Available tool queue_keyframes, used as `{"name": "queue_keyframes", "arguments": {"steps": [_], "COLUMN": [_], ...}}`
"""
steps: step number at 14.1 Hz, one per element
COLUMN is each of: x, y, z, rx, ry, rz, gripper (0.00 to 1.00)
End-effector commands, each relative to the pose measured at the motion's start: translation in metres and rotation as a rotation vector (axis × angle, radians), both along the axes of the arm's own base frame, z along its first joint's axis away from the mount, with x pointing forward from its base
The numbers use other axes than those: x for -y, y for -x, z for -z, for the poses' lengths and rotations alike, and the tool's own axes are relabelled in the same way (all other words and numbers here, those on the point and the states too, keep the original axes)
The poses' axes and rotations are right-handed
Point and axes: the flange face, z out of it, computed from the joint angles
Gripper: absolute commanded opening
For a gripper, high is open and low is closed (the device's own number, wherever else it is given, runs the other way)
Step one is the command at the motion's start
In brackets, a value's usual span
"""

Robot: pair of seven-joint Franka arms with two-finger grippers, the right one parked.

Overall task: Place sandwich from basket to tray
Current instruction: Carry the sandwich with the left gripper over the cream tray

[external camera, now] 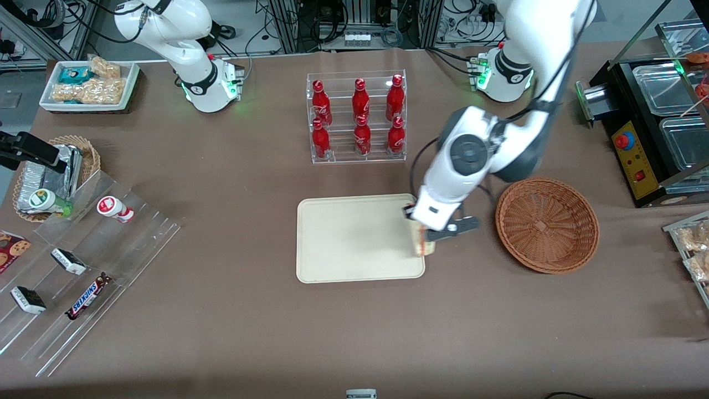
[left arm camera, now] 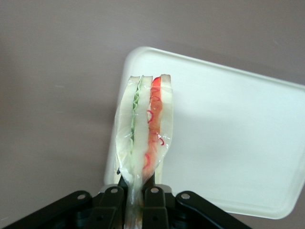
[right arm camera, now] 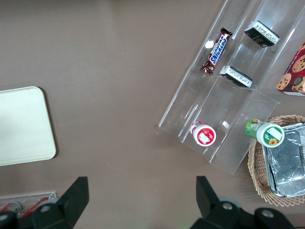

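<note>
My left gripper (external camera: 425, 237) is shut on the sandwich (external camera: 424, 244), a clear-wrapped wedge with green and red filling, and holds it above the edge of the cream tray (external camera: 354, 238) that lies toward the basket. In the left wrist view the sandwich (left arm camera: 145, 129) stands on edge between the black fingers (left arm camera: 114, 200), over a corner of the tray (left arm camera: 228, 143). The round reddish-brown wicker basket (external camera: 547, 224) stands beside the tray toward the working arm's end, with nothing in it.
A clear rack of red bottles (external camera: 357, 117) stands farther from the front camera than the tray. A clear stepped shelf with snacks (external camera: 83, 277) and a small wicker basket of foil packets (external camera: 52, 174) lie toward the parked arm's end. A black machine (external camera: 648, 133) stands near the basket.
</note>
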Motion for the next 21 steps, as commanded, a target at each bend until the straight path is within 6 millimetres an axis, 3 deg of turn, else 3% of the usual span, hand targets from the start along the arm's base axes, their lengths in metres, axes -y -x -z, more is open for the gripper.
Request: {"name": "queue_keyframes", "arguments": {"steps": [1, 3, 5, 11, 12, 13, 14, 16, 20, 21], "x": [0.060, 0.098, 0.115, 0.125, 0.123, 0.123, 0.123, 0.119, 0.108, 0.103], "y": [-0.009, 0.001, 0.011, 0.019, 0.020, 0.019, 0.019, 0.018, 0.023, 0.026], "z": [0.030, 0.045, 0.053, 0.075, 0.078, 0.075, 0.069, 0.039, -0.063, -0.080], "rx": [0.012, 0.037, 0.050, 0.092, 0.084, 0.081, 0.081, 0.082, 0.106, 0.093], "ry": [0.018, 0.036, 0.041, 0.028, 0.026, 0.035, 0.035, 0.041, 0.071, 0.059], "rz": [0.030, 0.068, 0.102, 0.146, 0.132, 0.115, 0.091, 0.036, 0.025, 0.027], "gripper": [0.06, 0.06, 0.06, 0.08, 0.17, 0.48, 0.99, 1.00, 1.00, 1.00]}}
